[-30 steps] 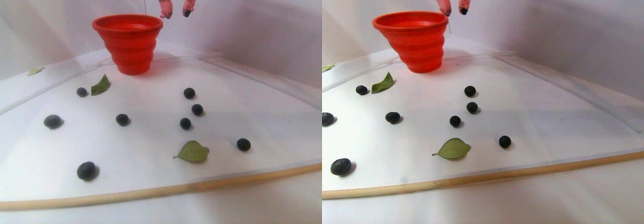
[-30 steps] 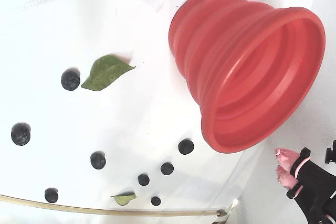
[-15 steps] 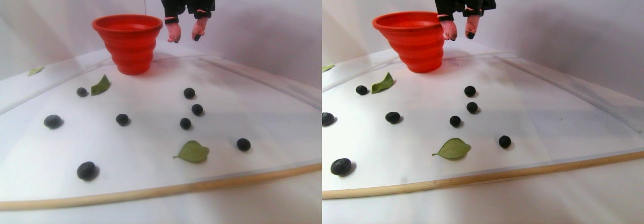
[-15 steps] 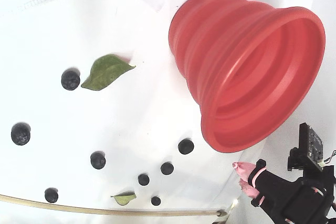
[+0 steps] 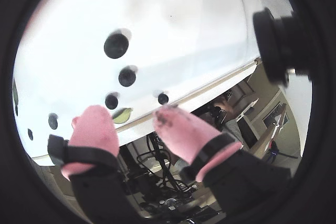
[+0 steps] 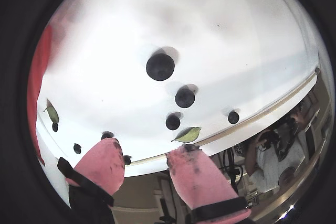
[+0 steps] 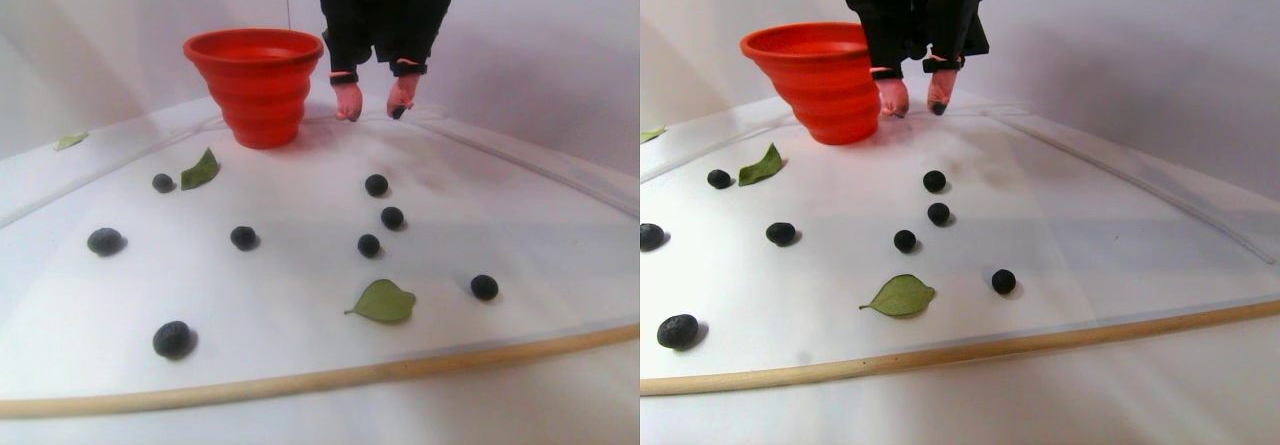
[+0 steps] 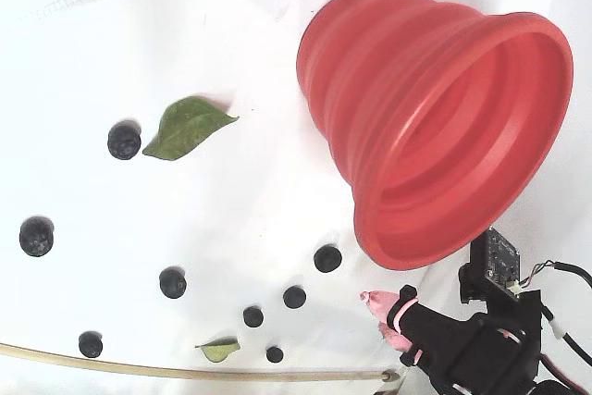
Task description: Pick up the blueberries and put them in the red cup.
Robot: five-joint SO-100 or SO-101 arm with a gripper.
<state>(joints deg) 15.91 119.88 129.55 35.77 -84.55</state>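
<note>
The bright red, ridged collapsible silicone cup (image 7: 255, 85) stands upright at the back of the white sheet (image 7: 300, 265). In the stereo pair view the black arm's two-finger gripper (image 7: 374, 113), tipped with pink pads (image 7: 348, 100), hangs just to the right of the cup's base, its tips low over the sheet. The jaws stand apart with nothing between them; in a wrist view a leaf lying on the sheet and the room beyond show in the gap between the fingertips (image 6: 105, 163).

The small, round, dark blue-black blueberries (image 7: 376, 185) lie scattered on the sheet in front of the cup, all clear of the jaws. The nearest is the top one of a cluster of three, forward of the gripper and apart from it. Green leaves (image 7: 383, 301) lie among them.
</note>
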